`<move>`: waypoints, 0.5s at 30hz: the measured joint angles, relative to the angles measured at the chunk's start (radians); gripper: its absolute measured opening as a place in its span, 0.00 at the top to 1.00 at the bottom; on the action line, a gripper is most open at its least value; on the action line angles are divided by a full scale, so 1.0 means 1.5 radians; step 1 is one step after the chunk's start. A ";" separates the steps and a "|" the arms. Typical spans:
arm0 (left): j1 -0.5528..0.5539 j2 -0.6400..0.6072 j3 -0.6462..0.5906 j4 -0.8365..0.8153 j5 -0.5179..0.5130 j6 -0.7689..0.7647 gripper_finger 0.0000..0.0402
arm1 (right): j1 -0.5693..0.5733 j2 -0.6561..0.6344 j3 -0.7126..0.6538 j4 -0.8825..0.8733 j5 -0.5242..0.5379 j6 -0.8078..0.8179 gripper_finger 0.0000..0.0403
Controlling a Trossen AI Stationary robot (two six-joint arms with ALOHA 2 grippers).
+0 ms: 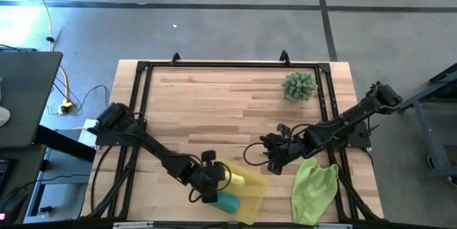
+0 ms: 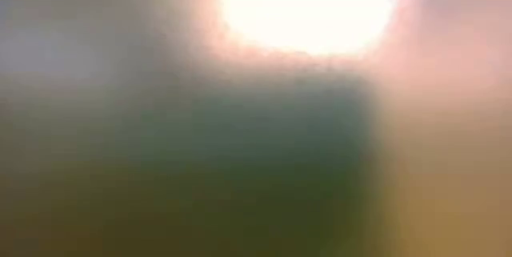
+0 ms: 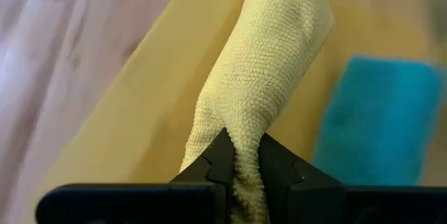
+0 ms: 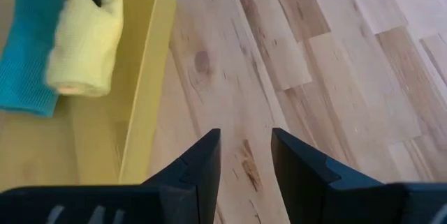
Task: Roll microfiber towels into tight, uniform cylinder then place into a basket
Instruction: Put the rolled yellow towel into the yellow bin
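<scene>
The left arm reaches across the table (image 1: 214, 108) to the basket (image 1: 251, 202) at the near edge. The left gripper (image 3: 242, 155) pinches one end of the rolled yellow towel (image 3: 262, 84), which lies in the basket beside the teal towel (image 3: 380, 123). The right gripper (image 4: 244, 155) hovers just beside the basket over bare wood, fingers spread and empty. The green towel (image 1: 314, 182) lies unrolled under the right arm. A plant (image 1: 299, 85) stands far back.

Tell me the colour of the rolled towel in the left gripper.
Bright yellow towel, clearest in the left wrist view.

Nubby cloth yellow towel (image 3: 258, 77), smooth wood table (image 4: 314, 63).
</scene>
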 joint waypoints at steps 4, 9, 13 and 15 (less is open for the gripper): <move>-0.001 0.013 0.032 -0.047 0.006 -0.026 0.94 | 0.000 0.000 0.000 -0.009 0.007 0.026 0.71; 0.001 0.035 0.032 -0.055 0.051 -0.058 0.94 | 0.004 0.001 0.000 -0.016 0.010 0.028 0.71; 0.002 0.047 0.034 -0.031 0.085 -0.065 0.94 | 0.004 0.001 0.000 -0.020 0.010 0.039 0.71; 0.002 0.048 0.030 -0.042 0.099 -0.066 0.94 | 0.004 0.001 0.000 -0.021 0.010 0.040 0.71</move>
